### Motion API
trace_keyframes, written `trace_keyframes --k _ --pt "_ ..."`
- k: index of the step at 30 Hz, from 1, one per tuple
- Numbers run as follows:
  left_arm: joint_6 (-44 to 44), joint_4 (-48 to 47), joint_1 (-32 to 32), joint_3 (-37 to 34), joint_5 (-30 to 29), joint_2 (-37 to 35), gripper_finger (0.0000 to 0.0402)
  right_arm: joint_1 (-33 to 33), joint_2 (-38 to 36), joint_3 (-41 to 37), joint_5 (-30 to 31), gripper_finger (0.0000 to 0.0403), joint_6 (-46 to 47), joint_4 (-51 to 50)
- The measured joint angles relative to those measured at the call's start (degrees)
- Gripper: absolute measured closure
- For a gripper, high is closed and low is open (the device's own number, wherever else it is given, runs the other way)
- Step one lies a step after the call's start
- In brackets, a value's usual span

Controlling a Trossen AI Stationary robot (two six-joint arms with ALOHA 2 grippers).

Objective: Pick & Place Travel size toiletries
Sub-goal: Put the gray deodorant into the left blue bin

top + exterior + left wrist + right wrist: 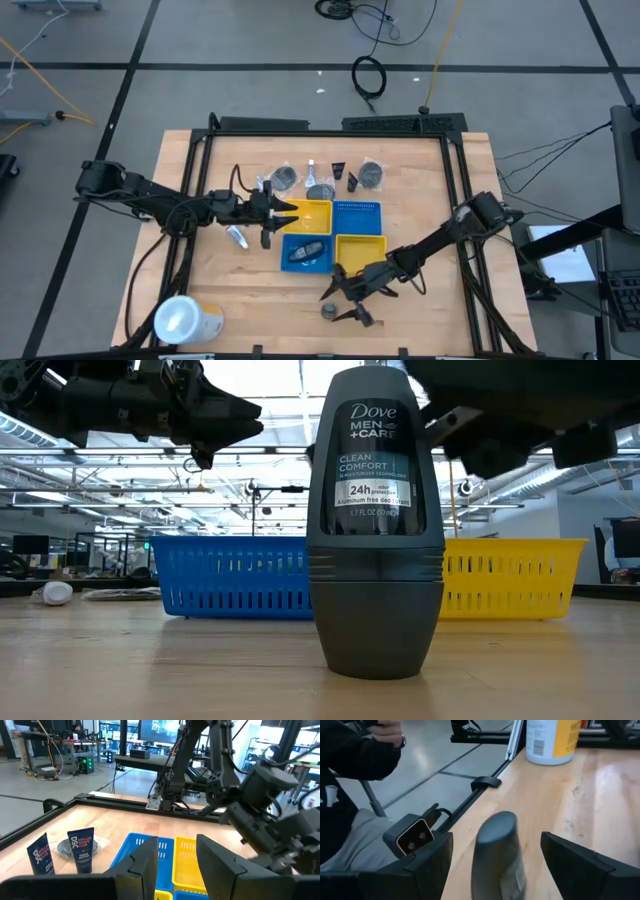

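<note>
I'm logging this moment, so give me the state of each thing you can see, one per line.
Dove deodorant: upright on the table, not gripped.
Right gripper: open, fingers either side of the deodorant.
Left gripper: jaws parted, empty, above the trays.
Blue tray: holds a dark item.
Shave butter tubes: standing upright.
Yellow cylinder: upright near the table's corner.

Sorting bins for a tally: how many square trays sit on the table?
4, in a two-by-two block mid-table: yellow tray back left, blue tray back right, blue tray front left, yellow tray front right. None seem hidden.
</note>
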Motion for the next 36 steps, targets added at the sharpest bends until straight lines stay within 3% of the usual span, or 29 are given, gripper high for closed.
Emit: trace_keyframes --k 7,15,21,27,36 --pt "0.0 -0.1 0.0 0.0 0.0 0.0 0.0270 0.3 4.8 5.4 -0.2 0.0115 0.9 -2.0" --pt "0.0 -0.4 0.0 0.0 0.0 0.0 0.0270 0.3 5.9 6.3 -0.2 0.0127 0.9 -3.4" --pt "0.0 -0.5 0.0 0.0 0.0 0.0 0.0270 0.3 5.9 6.3 -0.8 0.0170 0.7 -3.5" --pt "0.0 -0.5 0.0 0.0 0.0 0.0 0.0270 0.3 5.7 6.3 -1.7 0.0254 0.5 -3.5" --pt "0.1 -0.5 0.0 0.0 0.0 0.0 0.0270 -0.3 5.5 6.3 -1.6 0.0258 -0.2 -3.5"
